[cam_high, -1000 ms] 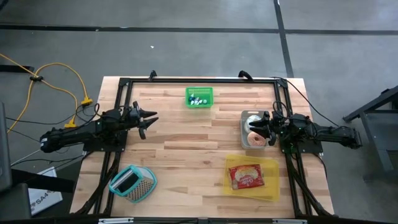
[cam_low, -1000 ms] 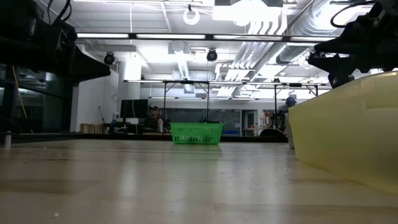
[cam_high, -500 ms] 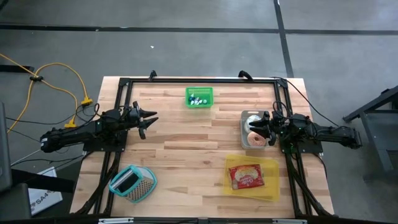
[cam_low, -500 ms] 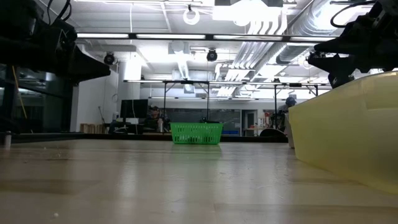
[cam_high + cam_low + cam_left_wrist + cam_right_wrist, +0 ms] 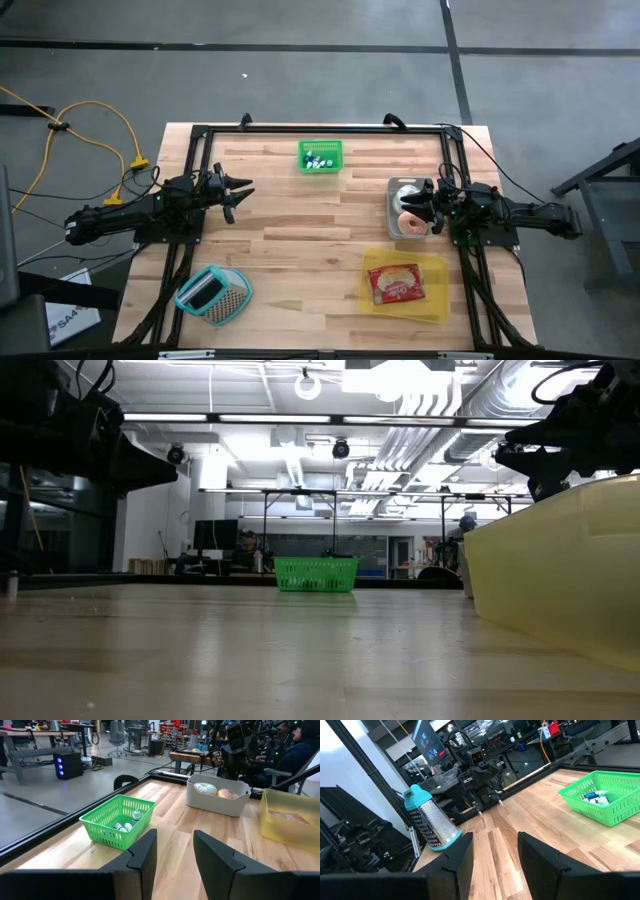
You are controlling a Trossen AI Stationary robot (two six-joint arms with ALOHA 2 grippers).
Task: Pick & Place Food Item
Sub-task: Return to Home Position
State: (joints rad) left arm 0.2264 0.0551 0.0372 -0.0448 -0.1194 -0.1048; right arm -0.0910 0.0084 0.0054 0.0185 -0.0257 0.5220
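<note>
A white bin (image 5: 394, 212) at the table's right holds two food items, a pale bun (image 5: 205, 788) and a pinkish round one (image 5: 228, 794). A red food packet (image 5: 397, 283) lies in a yellow tray (image 5: 437, 303) near the front right. My right gripper (image 5: 407, 206) hangs level over the white bin, open, with nothing between its fingers (image 5: 461, 854). My left gripper (image 5: 243, 192) stands level at the table's left side, open and empty, pointing toward the table's right edge.
A green basket (image 5: 320, 156) with small bottles stands at the far middle. A teal-handled grater (image 5: 213, 293) lies at the near left. A black frame (image 5: 320, 128) runs around the table's edges. Bare wood (image 5: 310, 230) lies between the two arms.
</note>
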